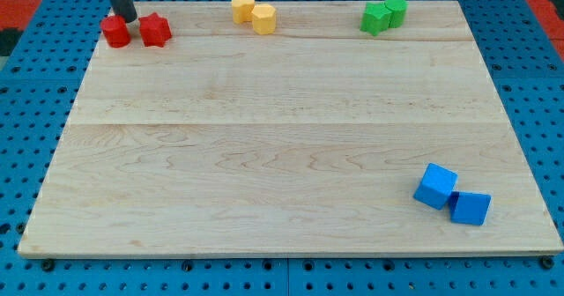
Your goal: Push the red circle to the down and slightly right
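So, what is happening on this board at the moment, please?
My tip is at the board's top left corner, just above the red circle and seemingly touching its upper right edge, having pushed it down and left. The other red block sits a small gap to the circle's right. Two yellow blocks and two green blocks lie along the top edge, and two blue blocks sit at the bottom right.
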Motion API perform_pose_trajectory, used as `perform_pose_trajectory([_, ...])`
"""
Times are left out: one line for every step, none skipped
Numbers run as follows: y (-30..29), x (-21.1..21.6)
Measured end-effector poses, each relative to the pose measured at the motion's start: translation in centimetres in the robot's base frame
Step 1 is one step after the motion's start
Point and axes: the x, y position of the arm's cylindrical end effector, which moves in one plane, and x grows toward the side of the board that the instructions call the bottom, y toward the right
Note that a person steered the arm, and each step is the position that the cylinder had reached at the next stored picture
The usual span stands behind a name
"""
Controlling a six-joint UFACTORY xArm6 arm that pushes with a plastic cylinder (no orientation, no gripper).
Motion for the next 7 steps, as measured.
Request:
perform_pose_trajectory([-0.3,3.7])
perform_pose_trajectory([0.9,2.7])
perform_pose_trajectory([-2.2,1.8])
perform_pose_trajectory([-5.3,2.3])
perform_pose_trajectory([-2.9,9.3])
perform_pose_trajectory([4.0,13.7])
perform_pose_trajectory([5.4,11.2])
